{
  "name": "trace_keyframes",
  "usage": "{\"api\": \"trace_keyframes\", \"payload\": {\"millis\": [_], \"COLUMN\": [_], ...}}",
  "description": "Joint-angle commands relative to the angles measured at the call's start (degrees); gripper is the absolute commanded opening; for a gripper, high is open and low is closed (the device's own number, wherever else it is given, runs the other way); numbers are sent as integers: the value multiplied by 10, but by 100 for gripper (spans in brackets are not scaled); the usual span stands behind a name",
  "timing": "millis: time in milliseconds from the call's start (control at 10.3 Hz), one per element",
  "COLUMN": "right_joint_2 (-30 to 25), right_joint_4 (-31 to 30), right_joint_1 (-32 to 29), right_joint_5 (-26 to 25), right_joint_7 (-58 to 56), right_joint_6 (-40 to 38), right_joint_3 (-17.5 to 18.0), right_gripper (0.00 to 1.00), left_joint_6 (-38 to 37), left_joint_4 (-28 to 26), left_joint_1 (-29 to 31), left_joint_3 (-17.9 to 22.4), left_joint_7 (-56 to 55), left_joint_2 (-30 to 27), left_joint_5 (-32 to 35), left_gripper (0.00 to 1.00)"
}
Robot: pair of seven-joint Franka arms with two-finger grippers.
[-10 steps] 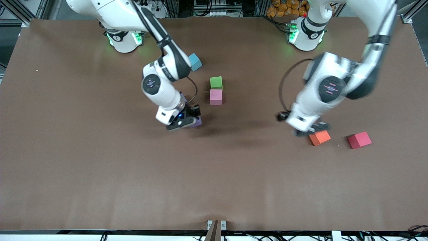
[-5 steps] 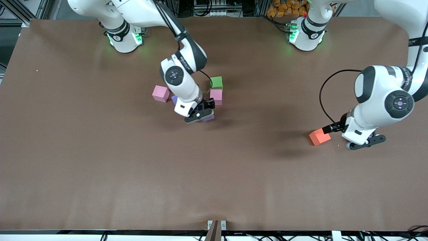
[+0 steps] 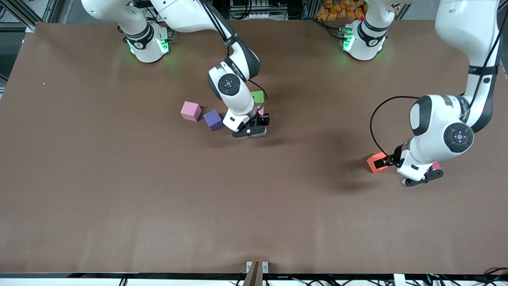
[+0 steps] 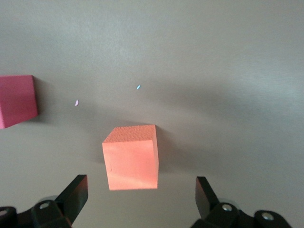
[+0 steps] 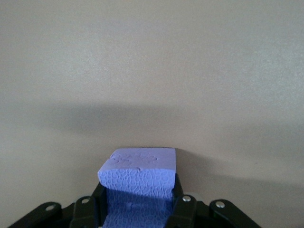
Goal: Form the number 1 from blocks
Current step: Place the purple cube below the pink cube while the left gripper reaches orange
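Now right tool [image 5: 137,209] clamps purple block [image 5: 140,178]; left tool [image 4: 140,197], spread, over orange block [image 4: 130,156].

The whole lower third of the brown table [image 3: 158,206] lies bare in the front view. At upper centre, a pink foam cube [image 3: 190,111], a purple foam cube [image 3: 213,119] and a green foam cube [image 3: 258,97] crowd the right arm. At right, an orange foam cube [image 3: 376,162] sits just beside the left arm's wrist.

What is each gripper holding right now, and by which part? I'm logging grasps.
The right gripper is shut on a purple foam cube, pinched by two facing sides. The left gripper is open, holding nothing, with an orange foam cube on the table below it.
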Motion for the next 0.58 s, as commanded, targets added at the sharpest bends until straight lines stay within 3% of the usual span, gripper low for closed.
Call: {"api": "trace_keyframes", "payload": {"millis": [0, 97, 194, 291, 485], "right_joint_2": [3, 1, -2, -7, -51], "right_joint_4": [-1, -13, -18, -23, -28], "right_joint_1": [11, 12, 13, 11, -17], "right_joint_5": [6, 6, 6, 6, 6], "right_joint_7": [15, 15, 15, 16, 11], "right_joint_6": [-2, 0, 0, 0, -9], "right_joint_3": [-10, -9, -9, -8, -7], "right_gripper": [45, 45, 68, 100, 100], "left_joint_6": [26, 29, 30, 31, 42], "left_joint_4": [-13, -14, -14, -14, -14], "left_joint_1": [-4, -4, -4, -4, -4], "left_joint_3": [12, 15, 16, 17, 17], "left_joint_7": [13, 13, 13, 13, 13], "left_joint_2": [11, 18, 24, 26, 40], "left_joint_5": [-14, -14, -14, -14, -14], "left_gripper": [100, 100, 100, 100, 100]}}
